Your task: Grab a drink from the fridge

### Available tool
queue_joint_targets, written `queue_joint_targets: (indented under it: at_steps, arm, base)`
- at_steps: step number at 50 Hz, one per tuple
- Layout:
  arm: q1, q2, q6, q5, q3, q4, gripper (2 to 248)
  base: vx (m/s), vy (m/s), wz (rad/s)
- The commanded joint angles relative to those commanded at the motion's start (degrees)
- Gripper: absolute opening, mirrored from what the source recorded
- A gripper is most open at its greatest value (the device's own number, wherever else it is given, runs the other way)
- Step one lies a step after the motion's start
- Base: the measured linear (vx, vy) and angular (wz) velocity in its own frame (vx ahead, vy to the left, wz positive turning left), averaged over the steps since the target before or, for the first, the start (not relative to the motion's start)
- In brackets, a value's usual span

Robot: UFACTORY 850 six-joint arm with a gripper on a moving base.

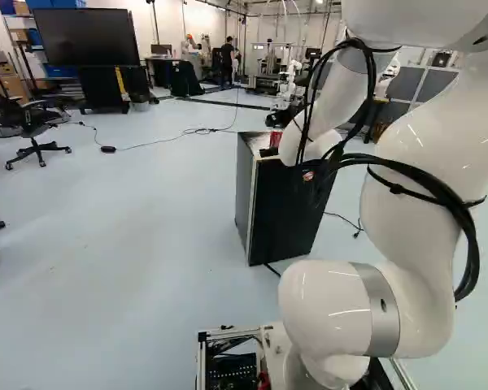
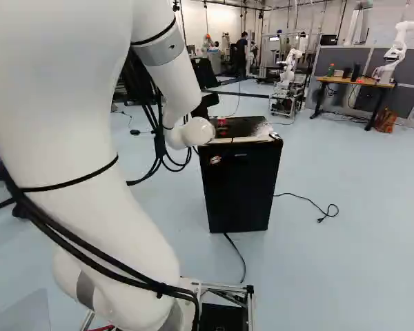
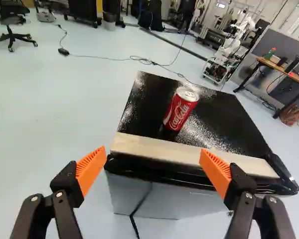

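Note:
In the right base view the gripper (image 2: 205, 105) shows as a dark shape beyond the white wrist, by the fridge's top. The wrist view has the gripper (image 3: 153, 151) open, its orange pads wide apart with nothing held. Ahead of the fingers, a red drink can (image 3: 181, 109) stands on the black top of the small fridge (image 3: 219, 117), back from the pale front edge. The base views also show the can (image 1: 275, 138) and the black fridge (image 2: 240, 183), whose front is closed. What is inside it is hidden.
A cable (image 2: 307, 201) lies on the floor beside the fridge, and another runs from its foot toward the base. Farther off are an office chair (image 1: 34, 134), a large screen (image 1: 85, 37), a desk (image 2: 355, 81) and other robots (image 2: 290, 69).

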Motion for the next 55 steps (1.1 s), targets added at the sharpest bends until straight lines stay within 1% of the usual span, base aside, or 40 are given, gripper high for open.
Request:
queue_joint_targets:
  at_steps: [11, 20, 26, 34, 55]
  arm:
    - [0.0, -0.4, 0.0, 4.6, -0.2, 5.0, 247]
    - [0.1, -2.1, 0.0, 7.9, -1.0, 9.3, 247]
    - [0.3, -3.7, 0.0, 9.8, -2.0, 11.6, 247]
    - [0.9, -6.4, 0.0, 11.7, -3.9, 13.6, 247]
    - [2.3, -13.5, 0.0, 15.4, -9.3, 16.8, 247]
  base:
    - [0.000, 0.000, 0.000]
    - [0.000, 0.000, 0.000]
    - [0.000, 0.000, 0.000]
    - [0.000, 0.000, 0.000]
    - [0.000, 0.000, 0.000]
